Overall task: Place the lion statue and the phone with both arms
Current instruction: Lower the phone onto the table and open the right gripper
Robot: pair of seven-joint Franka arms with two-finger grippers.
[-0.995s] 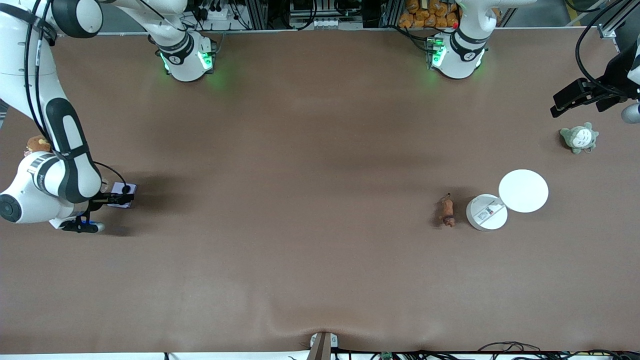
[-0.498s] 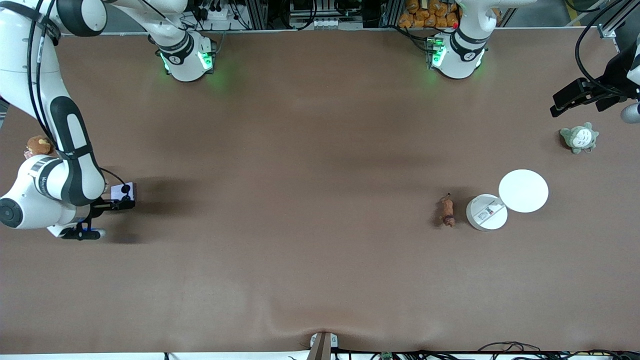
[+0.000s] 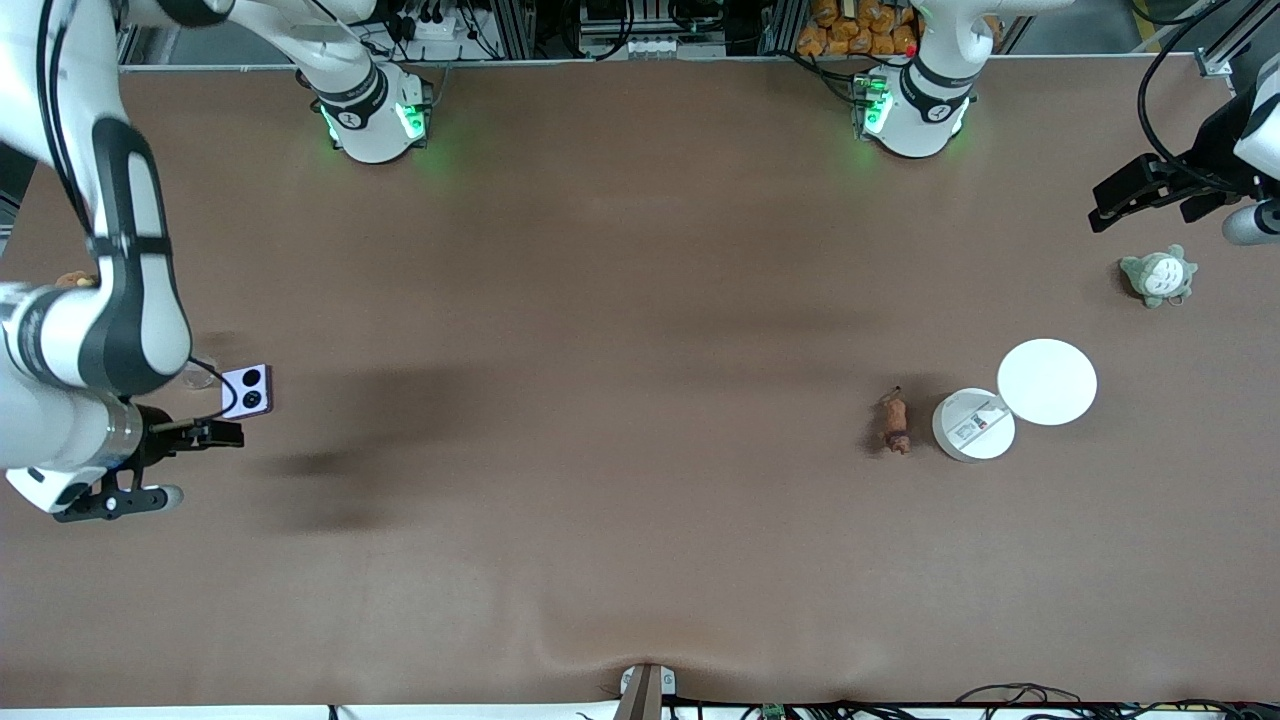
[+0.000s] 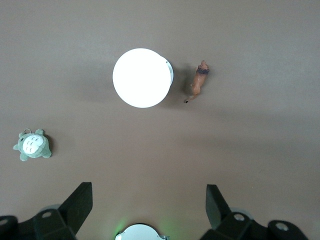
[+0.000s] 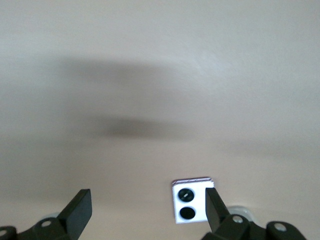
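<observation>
The phone (image 3: 247, 390) lies flat on the brown table near the right arm's end, with its two black camera circles facing up; it also shows in the right wrist view (image 5: 191, 205). My right gripper (image 3: 218, 436) hangs open and empty above the table beside the phone (image 5: 147, 205). The lion statue (image 3: 893, 422) lies on the table toward the left arm's end, next to a white disc (image 3: 973, 424); it shows in the left wrist view too (image 4: 199, 82). My left gripper (image 3: 1110, 205) is open and empty, up in the air at the left arm's end (image 4: 148, 200).
A larger white disc (image 3: 1047, 381) lies beside the smaller one. A grey-green-and-white plush (image 3: 1158, 275) sits under the left gripper. A brown plush (image 3: 72, 281) peeks out by the right arm. A small clear round thing (image 3: 195, 377) lies beside the phone.
My right gripper has let go of the phone, risen and drawn back from it. The phone now lies uncovered on the table. The left gripper has barely shifted.
</observation>
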